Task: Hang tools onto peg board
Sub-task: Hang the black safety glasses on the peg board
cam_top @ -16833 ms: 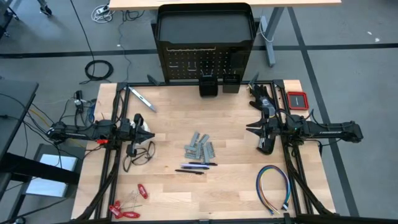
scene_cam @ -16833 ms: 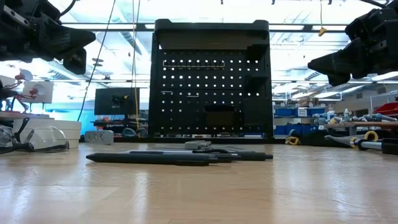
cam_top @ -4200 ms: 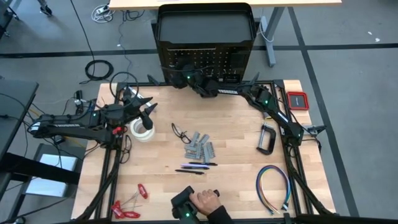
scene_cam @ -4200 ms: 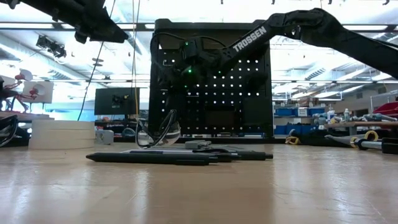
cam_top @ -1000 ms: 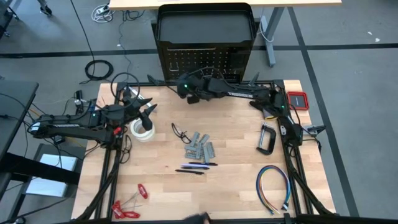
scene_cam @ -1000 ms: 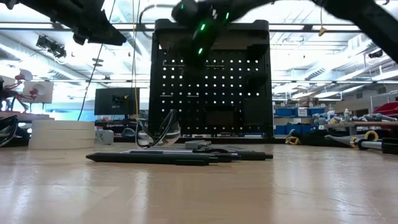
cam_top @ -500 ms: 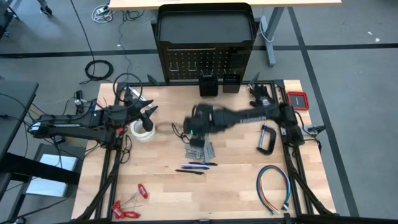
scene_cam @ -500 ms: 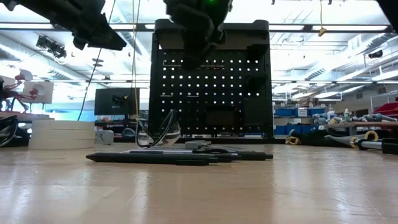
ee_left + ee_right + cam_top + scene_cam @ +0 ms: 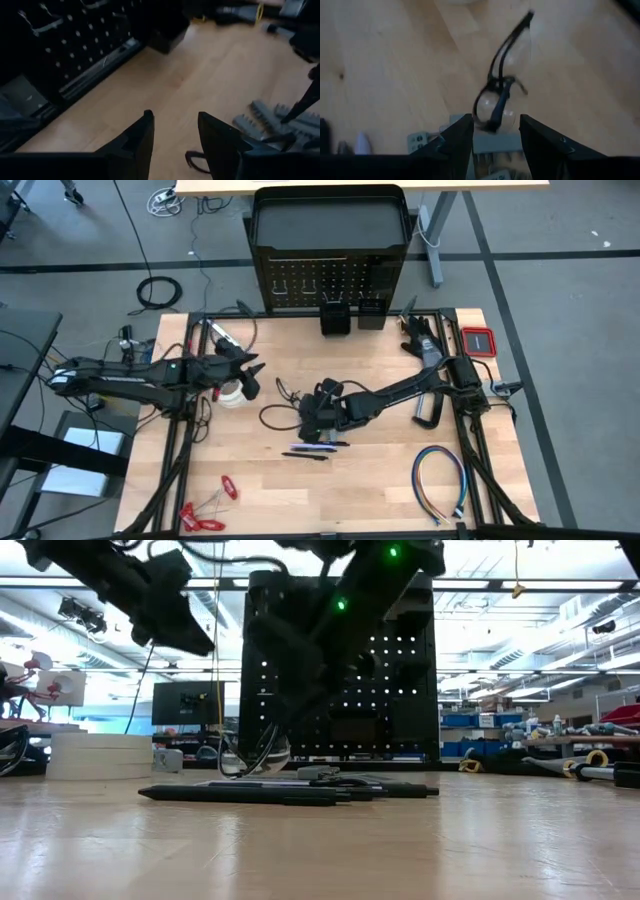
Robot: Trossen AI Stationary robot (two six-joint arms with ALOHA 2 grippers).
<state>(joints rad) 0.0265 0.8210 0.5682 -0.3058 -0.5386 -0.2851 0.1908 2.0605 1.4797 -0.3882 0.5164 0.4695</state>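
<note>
My right gripper (image 9: 310, 418) hangs open over the middle of the table, above the grey metal pieces (image 9: 492, 142). A pair of clear glasses with a dark frame (image 9: 500, 95) lies just ahead of its fingers. My left gripper (image 9: 175, 120) is open and holds nothing; it hovers by the white tape roll (image 9: 230, 392) at the left. Dark pens (image 9: 315, 448) lie nearer the front edge. The black C-clamp (image 9: 430, 405) lies at the right. The peg board (image 9: 330, 275) stands upright at the far edge, with two black bins (image 9: 335, 318) at its foot.
A multicoloured wire loop (image 9: 440, 480) lies at the near right and a red case (image 9: 478, 340) at the far right. Red-handled tools (image 9: 205, 515) lie at the near left corner. A silver bar (image 9: 225, 337) lies at the far left. Bare wood shows between the pens and the front edge.
My right gripper has swung from the peg board toward the table's near edge and down, rolling its wrist, and now hangs over the grey pieces. My left gripper has dipped and gone a little toward the table's right edge.
</note>
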